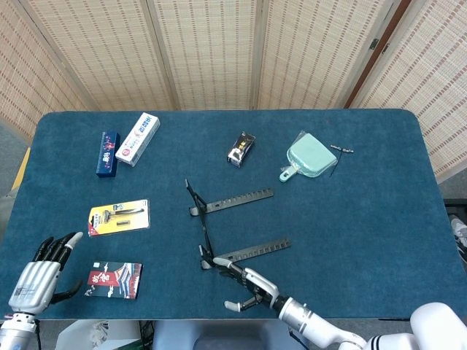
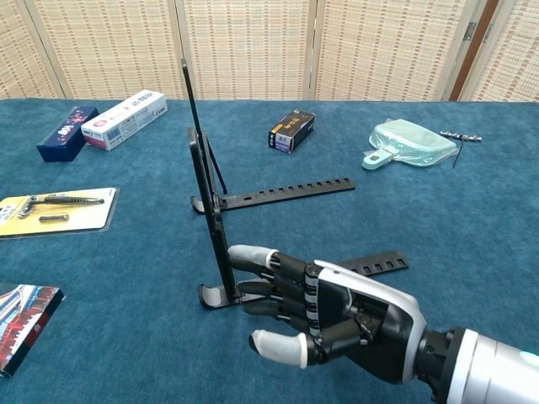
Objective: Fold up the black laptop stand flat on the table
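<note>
The black laptop stand stands opened near the table's middle. Its two notched rails lie flat, and its two thin uprights rise from the hooked left ends, leaning left at the top. My right hand hovers at the front edge, just right of the near rail's hooked foot. In the chest view this right hand has its fingers stretched out and apart, the tips beside the near upright, holding nothing. My left hand hovers at the front left corner, fingers spread and empty.
A carded razor pack and a red-and-black booklet lie at the front left. A white box and a dark blue box sit at the back left. A small black box and a mint dustpan are behind the stand.
</note>
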Motion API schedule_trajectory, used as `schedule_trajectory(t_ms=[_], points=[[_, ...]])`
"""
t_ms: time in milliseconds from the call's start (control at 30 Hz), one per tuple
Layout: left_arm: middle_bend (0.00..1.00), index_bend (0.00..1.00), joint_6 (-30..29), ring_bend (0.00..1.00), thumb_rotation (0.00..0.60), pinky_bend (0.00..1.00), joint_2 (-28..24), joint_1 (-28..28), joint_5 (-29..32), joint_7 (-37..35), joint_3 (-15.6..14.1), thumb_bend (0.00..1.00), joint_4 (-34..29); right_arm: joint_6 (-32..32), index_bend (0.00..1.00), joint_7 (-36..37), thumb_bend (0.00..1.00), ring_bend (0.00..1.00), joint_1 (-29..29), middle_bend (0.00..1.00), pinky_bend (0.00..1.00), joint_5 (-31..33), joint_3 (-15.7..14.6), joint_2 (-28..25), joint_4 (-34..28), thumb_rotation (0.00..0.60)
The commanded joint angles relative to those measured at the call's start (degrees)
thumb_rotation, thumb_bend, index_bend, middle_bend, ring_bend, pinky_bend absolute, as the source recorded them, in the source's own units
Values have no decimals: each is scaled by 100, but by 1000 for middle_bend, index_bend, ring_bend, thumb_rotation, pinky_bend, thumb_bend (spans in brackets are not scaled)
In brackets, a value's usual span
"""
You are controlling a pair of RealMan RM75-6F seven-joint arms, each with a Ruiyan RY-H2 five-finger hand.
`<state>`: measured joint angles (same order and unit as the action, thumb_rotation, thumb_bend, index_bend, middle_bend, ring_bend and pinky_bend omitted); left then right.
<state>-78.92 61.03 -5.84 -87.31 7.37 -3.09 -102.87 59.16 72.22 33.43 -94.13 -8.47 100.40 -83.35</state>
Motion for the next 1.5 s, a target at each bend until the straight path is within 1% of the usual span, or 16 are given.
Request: schedule_trajectory(t_ms=[33,133,333,533,700,800,933,1133,1300,1500], points=[[81,7,4,108,600,31,2,-6,-6,4,2,268,-6,24,0,0,187,0,-9,0,58,-9,-4,-16,-13,600],[81,7,1,108,600,31,10,-10,-16,0,8,268,-5,114,0,-13,187,0,-32,0,58,-3,39,-67,-23,600],[81,7,52,108,600,31,18,-67,-16,-51,50,268,24,277,0,-83,186,0,-38,0,58,88,238,-340,-56,600],[81,6,295,108,600,31,16,-302,-110,-331,132,267,100,346,0,-236,187,0,31,0,58,236,545,-663,-122,600],[81,7,589,107,600,31,-6,-572,-146,-661,227,268,162,243,0,-258,186,0,168,0,58,423,866,-845,-173,600],[81,7,720,108,600,31,6,-705,-163,-792,270,268,182,65,0,-265,187,0,309,0,58,539,1047,-900,-188,600],[81,7,844,108,600,31,26,-830,-195,-816,283,268,185,-392,0,-214,187,0,577,0,58,862,1354,-899,-137,600],[81,7,813,108,600,31,22,-831,-174,-788,251,268,160,-1152,0,-304,187,0,1035,0,58,1259,1723,-721,303,600],[81,7,720,108,600,31,-15,-749,-124,-781,194,268,138,-1608,0,-406,186,0,1331,0,58,1411,1876,-461,765,600],[81,7,627,108,600,31,-69,-658,-67,-807,139,268,132,-1965,0,-326,187,0,1608,0,58,1478,2033,-151,1300,600]])
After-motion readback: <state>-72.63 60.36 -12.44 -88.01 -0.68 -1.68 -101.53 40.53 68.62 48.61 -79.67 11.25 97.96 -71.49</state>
